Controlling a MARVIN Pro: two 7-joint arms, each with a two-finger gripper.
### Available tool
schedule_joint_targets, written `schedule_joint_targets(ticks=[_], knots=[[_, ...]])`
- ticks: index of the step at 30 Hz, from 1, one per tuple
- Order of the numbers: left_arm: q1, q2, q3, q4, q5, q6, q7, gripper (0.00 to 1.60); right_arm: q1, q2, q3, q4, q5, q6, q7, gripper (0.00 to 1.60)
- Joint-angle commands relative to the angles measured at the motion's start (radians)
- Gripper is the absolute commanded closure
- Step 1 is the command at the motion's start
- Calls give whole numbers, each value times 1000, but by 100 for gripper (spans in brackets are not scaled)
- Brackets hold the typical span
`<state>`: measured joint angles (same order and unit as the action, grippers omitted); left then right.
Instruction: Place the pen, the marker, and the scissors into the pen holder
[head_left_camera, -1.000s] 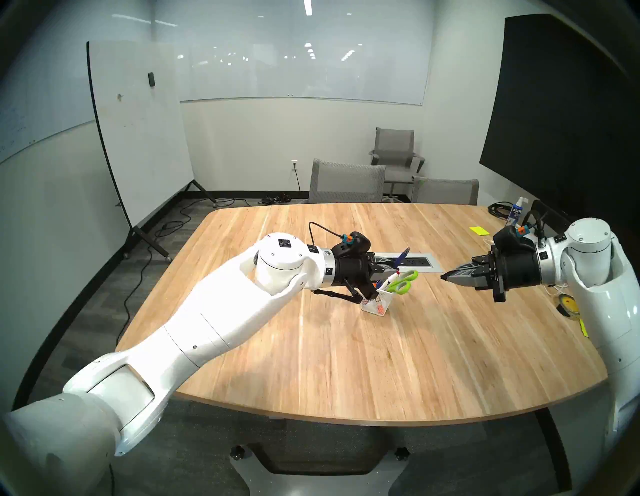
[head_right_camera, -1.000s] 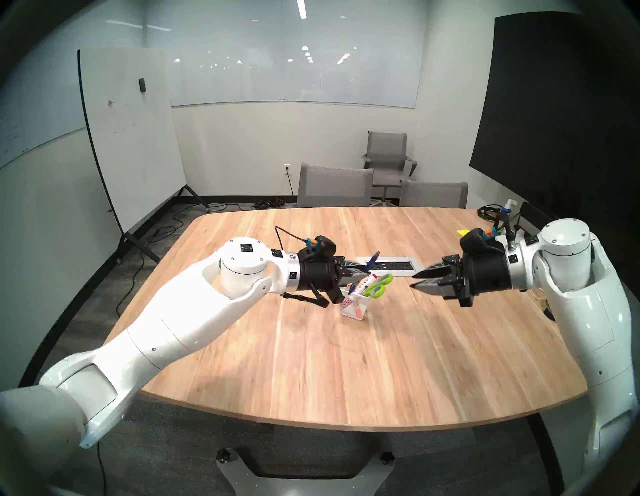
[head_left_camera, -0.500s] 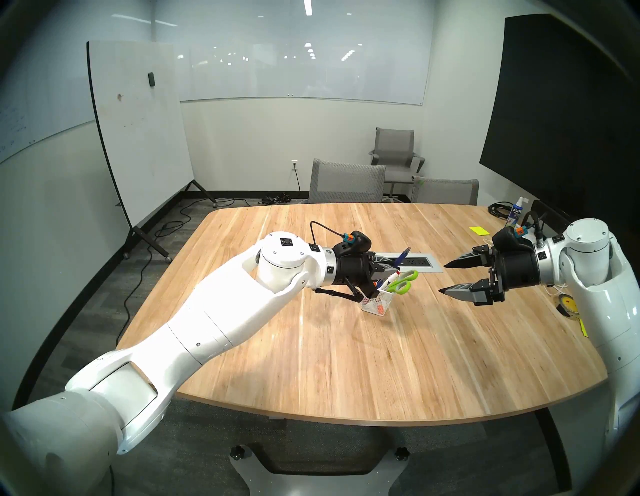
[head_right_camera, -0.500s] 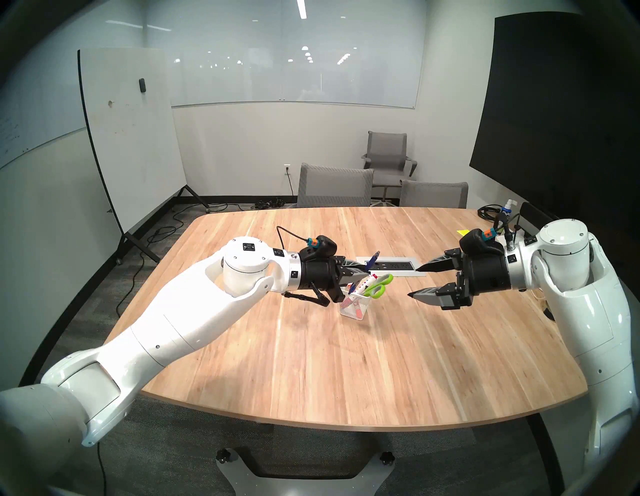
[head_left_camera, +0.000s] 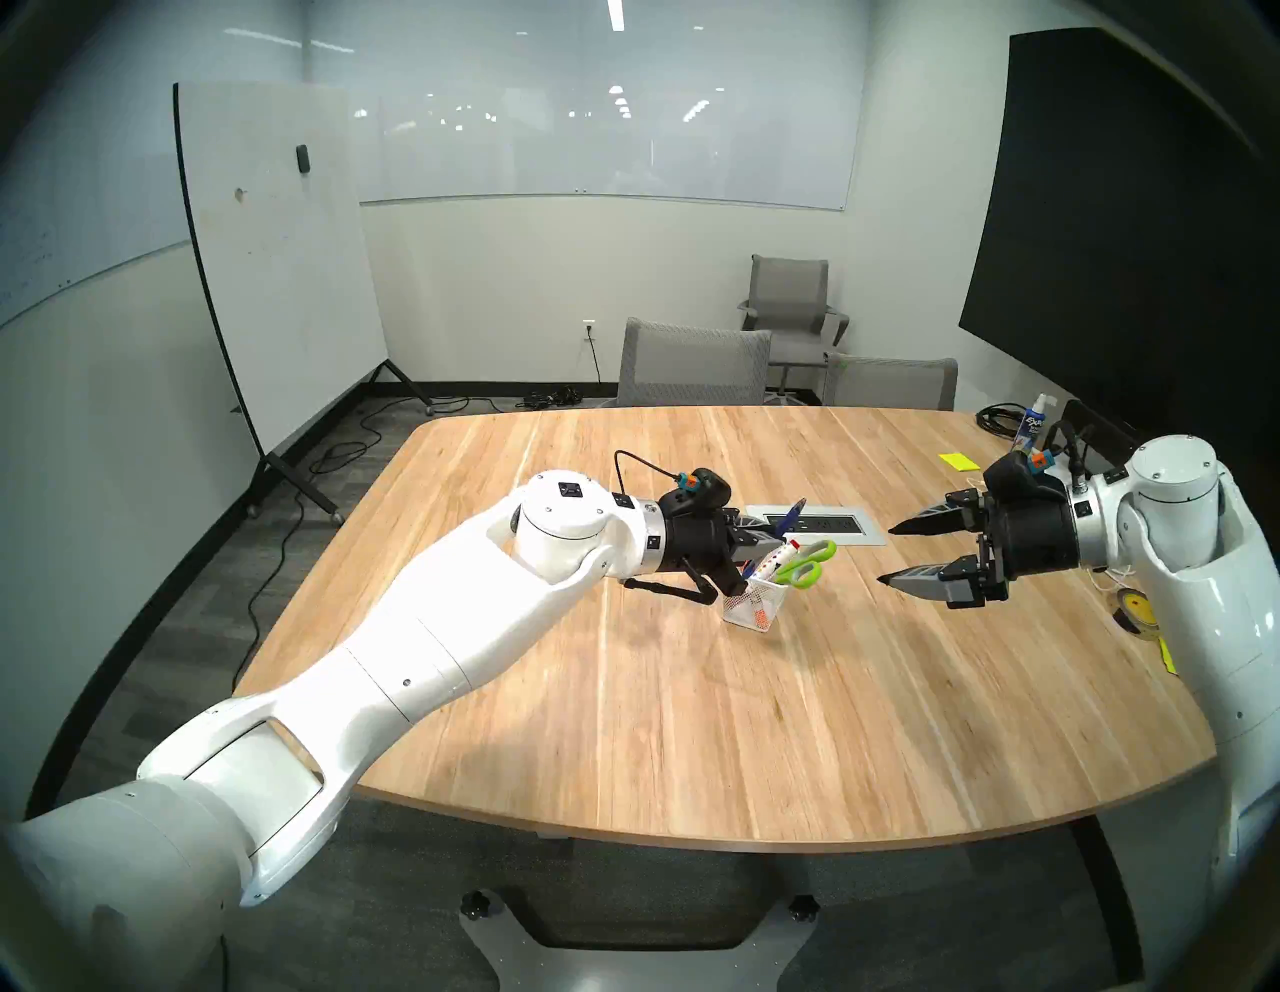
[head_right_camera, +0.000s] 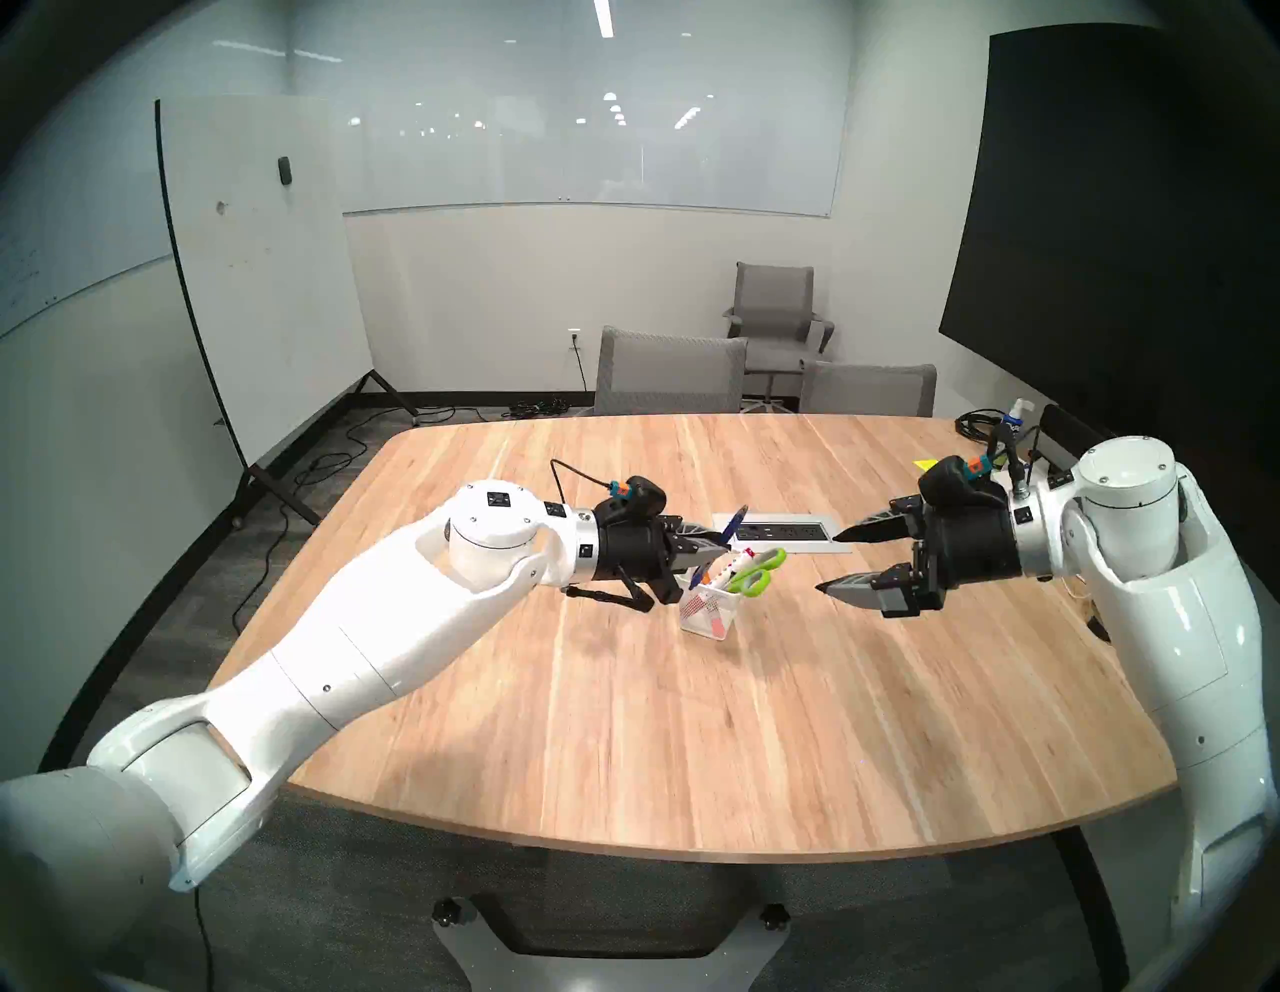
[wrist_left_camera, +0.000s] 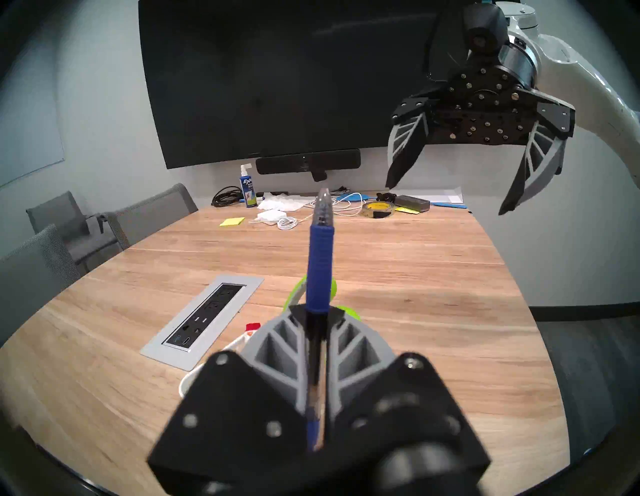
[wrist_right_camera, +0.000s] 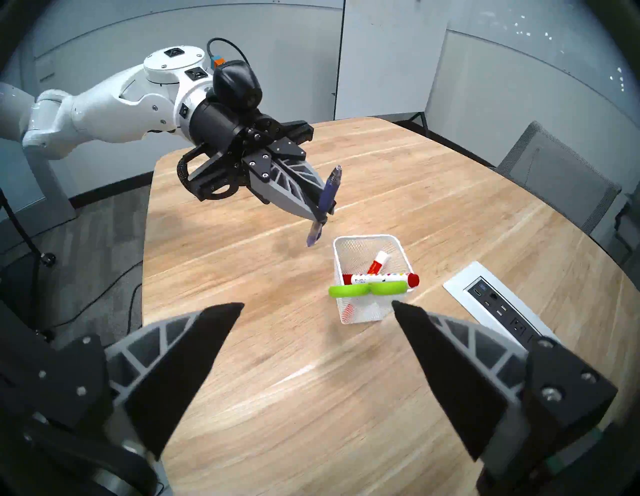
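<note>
My left gripper (head_left_camera: 776, 544) (wrist_right_camera: 323, 216) is shut on the slim blue pen (head_left_camera: 793, 514) (wrist_left_camera: 320, 263) (wrist_right_camera: 327, 194). The pen is tilted with its clear tip up. Its lower end hangs just off the left side of the white mesh pen holder (head_left_camera: 755, 606) (wrist_right_camera: 363, 311). The holder stands on the table. In it are the green-handled scissors (head_left_camera: 807, 562) (wrist_right_camera: 367, 290) and a white marker with red ends (head_left_camera: 779, 558) (wrist_right_camera: 381, 278), both leaning over the rim. My right gripper (head_left_camera: 884, 554) (wrist_right_camera: 317, 304) hovers open and empty to the right of the holder.
A grey power outlet panel (head_left_camera: 817, 523) is set into the table just behind the holder. At the far right lie a yellow sticky note (head_left_camera: 957, 461), a tape roll (head_left_camera: 1136, 609), a spray bottle (head_left_camera: 1033, 422) and cables. Grey chairs (head_left_camera: 692, 364) line the far edge.
My left gripper has drawn back slightly to the left and down with the pen. The right gripper's fingers, seen close together a second ago, now show wide apart.
</note>
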<state>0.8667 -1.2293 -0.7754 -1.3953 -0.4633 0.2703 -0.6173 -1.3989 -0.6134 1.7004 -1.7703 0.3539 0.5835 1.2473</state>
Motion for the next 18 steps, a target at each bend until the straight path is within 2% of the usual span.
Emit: schedule_joint_targets(ticks=[1,6,18], knots=[[-34,-37,-16,23,-1,-35,8,160,15,8,4,-4,11,-4,18,0],[-44,-58,-25,92,-15,-49,12,160,15,9,3,-3,13,-5,18,0],[-85,-96,-26,164,-20,-65,6,160,14,9,3,-4,13,-6,16,0]])
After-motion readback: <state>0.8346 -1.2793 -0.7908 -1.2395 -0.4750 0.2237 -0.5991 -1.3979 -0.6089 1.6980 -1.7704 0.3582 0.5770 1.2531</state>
